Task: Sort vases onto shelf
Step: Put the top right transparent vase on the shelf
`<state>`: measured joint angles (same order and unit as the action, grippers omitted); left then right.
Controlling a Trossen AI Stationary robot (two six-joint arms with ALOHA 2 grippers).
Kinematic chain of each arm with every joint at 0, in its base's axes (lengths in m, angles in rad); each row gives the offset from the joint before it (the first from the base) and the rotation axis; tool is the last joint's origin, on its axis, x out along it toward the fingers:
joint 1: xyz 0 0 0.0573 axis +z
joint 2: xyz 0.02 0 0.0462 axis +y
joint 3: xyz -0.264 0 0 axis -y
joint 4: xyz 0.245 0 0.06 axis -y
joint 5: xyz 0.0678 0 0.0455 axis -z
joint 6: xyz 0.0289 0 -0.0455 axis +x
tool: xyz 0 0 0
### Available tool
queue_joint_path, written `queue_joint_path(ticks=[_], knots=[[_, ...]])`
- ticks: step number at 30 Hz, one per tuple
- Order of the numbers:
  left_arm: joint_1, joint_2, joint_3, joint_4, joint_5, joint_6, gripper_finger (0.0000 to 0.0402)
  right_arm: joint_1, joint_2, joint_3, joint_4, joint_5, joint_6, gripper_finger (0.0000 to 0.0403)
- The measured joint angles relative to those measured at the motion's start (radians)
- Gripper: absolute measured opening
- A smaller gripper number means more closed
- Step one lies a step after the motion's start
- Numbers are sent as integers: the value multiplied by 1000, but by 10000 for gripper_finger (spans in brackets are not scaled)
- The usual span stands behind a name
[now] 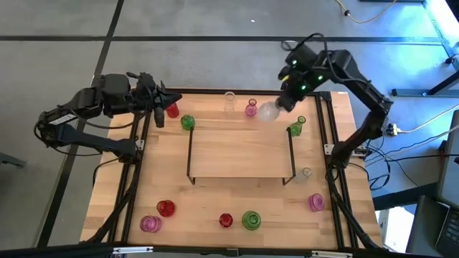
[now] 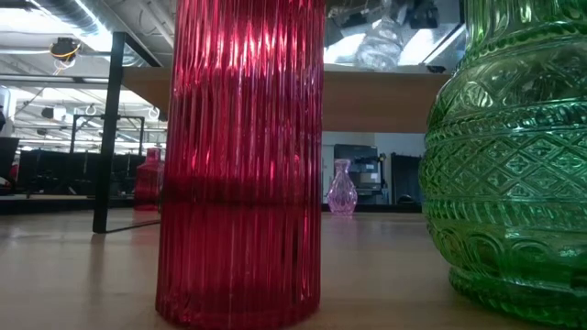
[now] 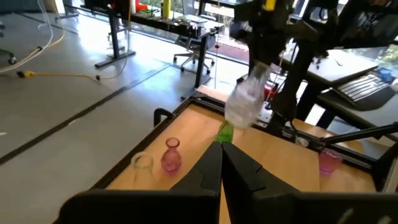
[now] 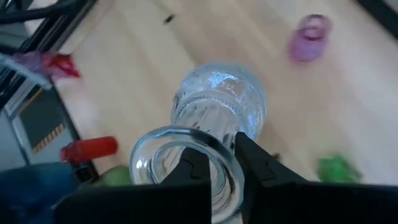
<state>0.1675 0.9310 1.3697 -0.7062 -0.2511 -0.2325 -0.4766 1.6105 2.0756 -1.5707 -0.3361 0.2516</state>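
1. Left gripper (image 1: 171, 97): clenched with nothing between its fingers, poised over the far left corner of the worktop (image 1: 115, 186), just beside a red vase (image 1: 172, 110) and near a green vase (image 1: 187, 122).
2. Near left of the worktop: a pink vase (image 1: 150, 224) and a second red vase (image 1: 166, 208) stand close together, well apart from the shelf.
3. Shelf (image 1: 240, 147): a low light-wood platform on thin black legs at mid-worktop; in the high view its top carries no vase.
4. Near edge, centre: a small red ribbed vase (image 1: 226, 221) and a large green patterned vase (image 1: 251, 220) stand side by side; in the low view they fill the foreground.
5. Far edge, centre: an upright clear vase (image 1: 229, 102) and a pink bottle-shaped vase (image 1: 251, 109) stand behind the shelf.
6. Right gripper (image 4: 222, 163): grasping a round-bellied clear vase (image 4: 217, 102) by its rim, one finger inside the mouth and one outside. The vase is lifted clear of the worktop, tilted, near the far right corner of the shelf.
7. Right side: a green bottle-shaped vase (image 1: 296, 127) stands just beside the shelf's far right leg; a small clear vase (image 1: 306, 173) stands by its near right leg; a pink vase (image 1: 316, 202) stands nearer the front edge.
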Motion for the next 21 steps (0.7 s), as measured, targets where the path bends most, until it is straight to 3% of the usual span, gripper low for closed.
queue_joint_path(ticks=[5,11,16,21], knots=[[2,11,0,5,19,-17,0,99,54,-1,-1,10,52,14],[2,27,0,0,69,-63,0,132,50,-44,-2,46,112,14],[2,30,0,0,118,-80,0,130,-18,-107,1,100,186,14],[2,29,0,0,119,-80,0,131,-103,-231,-1,90,247,14]])
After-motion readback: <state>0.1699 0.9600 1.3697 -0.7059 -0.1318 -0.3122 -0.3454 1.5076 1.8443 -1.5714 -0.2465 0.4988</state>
